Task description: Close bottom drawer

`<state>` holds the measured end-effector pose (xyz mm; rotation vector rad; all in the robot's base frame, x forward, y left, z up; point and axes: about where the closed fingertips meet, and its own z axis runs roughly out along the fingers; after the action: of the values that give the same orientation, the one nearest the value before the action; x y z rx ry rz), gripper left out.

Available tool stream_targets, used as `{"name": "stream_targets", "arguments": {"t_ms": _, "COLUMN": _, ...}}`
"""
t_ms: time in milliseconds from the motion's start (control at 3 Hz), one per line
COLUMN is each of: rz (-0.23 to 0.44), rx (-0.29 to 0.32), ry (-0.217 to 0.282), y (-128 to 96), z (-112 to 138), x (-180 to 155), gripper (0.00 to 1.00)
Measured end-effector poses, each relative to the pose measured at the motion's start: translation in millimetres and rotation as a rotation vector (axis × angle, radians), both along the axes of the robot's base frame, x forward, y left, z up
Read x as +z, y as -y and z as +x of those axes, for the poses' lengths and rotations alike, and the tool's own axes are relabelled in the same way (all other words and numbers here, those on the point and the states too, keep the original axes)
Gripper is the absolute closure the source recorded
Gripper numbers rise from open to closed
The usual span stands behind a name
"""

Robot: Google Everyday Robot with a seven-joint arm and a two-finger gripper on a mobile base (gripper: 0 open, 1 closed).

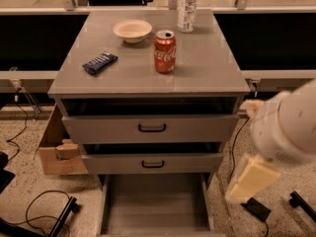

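The bottom drawer point(155, 201) of the grey cabinet is pulled far out, and its plain grey inside shows at the bottom edge of the camera view. Its front panel and handle are cut off below the picture. The two drawers above it, the top drawer point(150, 128) and the middle drawer point(153, 164), stand slightly ajar, each with a black bar handle. My gripper point(248, 180), cream-coloured on a bulky white arm point(286, 127), hangs to the right of the cabinet, level with the top and middle drawers and apart from them.
On the cabinet top point(207, 68) stand a red cola can point(165, 51), a white bowl point(132, 30), a blue snack bar point(99, 63) and a clear bottle point(187, 6). A cardboard box point(57, 147) sits at the left. Cables point(42, 209) and a black adapter point(257, 209) lie on the floor.
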<state>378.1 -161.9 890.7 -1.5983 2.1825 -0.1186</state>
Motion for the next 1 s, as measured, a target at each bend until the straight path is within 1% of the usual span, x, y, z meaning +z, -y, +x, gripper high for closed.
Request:
{"name": "stream_targets", "arguments": {"t_ms": 333, "rz": 0.073, "rx": -0.014, "ry": -0.035, "y": -24.2, "z": -15.8, "x": -72.1, "gripper": 0.00}}
{"name": "stream_targets", "arguments": {"t_ms": 667, "rz": 0.103, "rx": -0.034, "ry": -0.112, "y": -42.2, "z": -28.6, "x": -166.6, "gripper": 0.00}}
{"name": "stream_targets", "arguments": {"t_ms": 1000, "rz": 0.110, "rx": -0.071, "ry": -0.125, "y": -36.7, "z": -41.4, "x": -201.3, "gripper": 0.00}}
